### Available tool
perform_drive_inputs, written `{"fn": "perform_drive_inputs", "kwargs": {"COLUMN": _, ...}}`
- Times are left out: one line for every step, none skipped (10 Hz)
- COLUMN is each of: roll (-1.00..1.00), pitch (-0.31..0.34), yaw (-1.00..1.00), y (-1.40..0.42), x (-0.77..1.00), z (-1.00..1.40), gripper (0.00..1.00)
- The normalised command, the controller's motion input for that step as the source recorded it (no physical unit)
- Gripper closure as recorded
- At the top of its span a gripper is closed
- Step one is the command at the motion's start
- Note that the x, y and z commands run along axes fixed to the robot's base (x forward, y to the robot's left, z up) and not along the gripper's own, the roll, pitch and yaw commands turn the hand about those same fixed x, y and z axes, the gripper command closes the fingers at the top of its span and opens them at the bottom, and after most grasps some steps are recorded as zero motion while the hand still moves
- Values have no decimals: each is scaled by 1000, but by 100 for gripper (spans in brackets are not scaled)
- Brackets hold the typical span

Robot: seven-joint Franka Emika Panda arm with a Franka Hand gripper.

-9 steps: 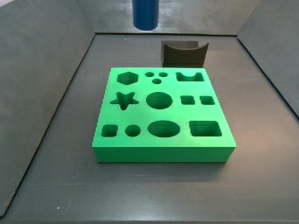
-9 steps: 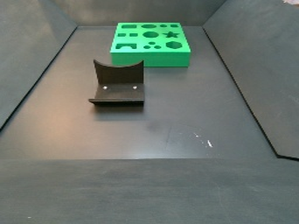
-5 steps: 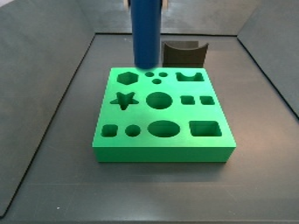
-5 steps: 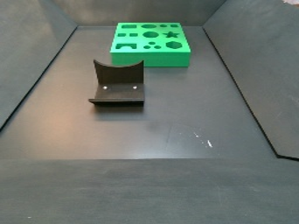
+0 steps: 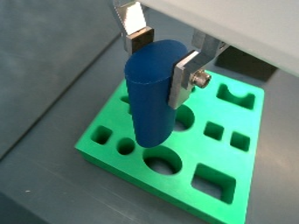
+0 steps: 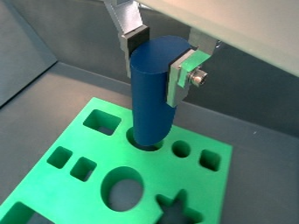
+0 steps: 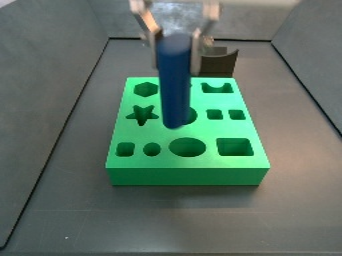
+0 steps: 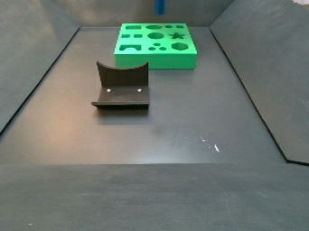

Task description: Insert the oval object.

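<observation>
My gripper (image 7: 174,20) is shut on the oval object (image 7: 174,85), a tall glossy blue peg held upright. In both wrist views the silver fingers (image 5: 187,74) (image 6: 184,74) clamp the peg's (image 5: 152,96) (image 6: 149,105) upper end from two sides. The peg hangs over the green board (image 7: 187,175), its lower end in the air above the oval hole. The oval hole (image 7: 187,148) (image 5: 163,160) (image 6: 122,186) lies in the row nearest the board's front edge. The board also shows in a side view (image 8: 154,61), far from that camera.
The dark fixture (image 7: 214,58) (image 8: 121,86) stands on the floor beside the board. The board has several other cut-outs, among them a star (image 7: 143,114) and a square (image 7: 235,148). Sloping grey walls bound the dark floor (image 8: 157,153).
The gripper has come down with the peg and moved to over the board's front row. The board and the fixture have not moved.
</observation>
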Motion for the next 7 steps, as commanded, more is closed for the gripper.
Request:
{"fn": "perform_drive_inputs", "kwargs": {"roll": 93, "pitch": 94, "yaw": -269, "y": 0, "x": 786, "z": -31, "gripper": 100}}
{"fn": "perform_drive_inputs", "kwargs": {"roll": 117, "pitch": 103, "yaw": -274, "y": 0, "x": 751, "z": 0, "gripper": 100}}
{"fn": "perform_drive_inputs", "kwargs": {"roll": 227, "pitch": 109, "yaw": -226, "y": -54, "x": 737, "z": 0, "gripper": 100}}
{"fn": "perform_drive_inputs", "kwargs": {"roll": 291, "pitch": 47, "yaw": -583, "y": 0, "x": 297, "z": 0, "gripper": 100}}
{"fn": "perform_drive_inputs", "kwargs": {"roll": 181, "pitch": -13, "yaw": -1000, "y": 0, "x": 0, "z": 0, "gripper": 100}}
{"fn": "perform_drive_inputs", "kwargs": {"roll": 181, "pitch": -13, "yaw": -1000, "y": 0, "x": 0, "z": 0, "gripper": 100}}
{"fn": "perform_drive_inputs", "kwargs": {"roll": 180, "pitch": -11, "yaw": -1000, "y": 0, "x": 0, "z": 0, "gripper": 100}}
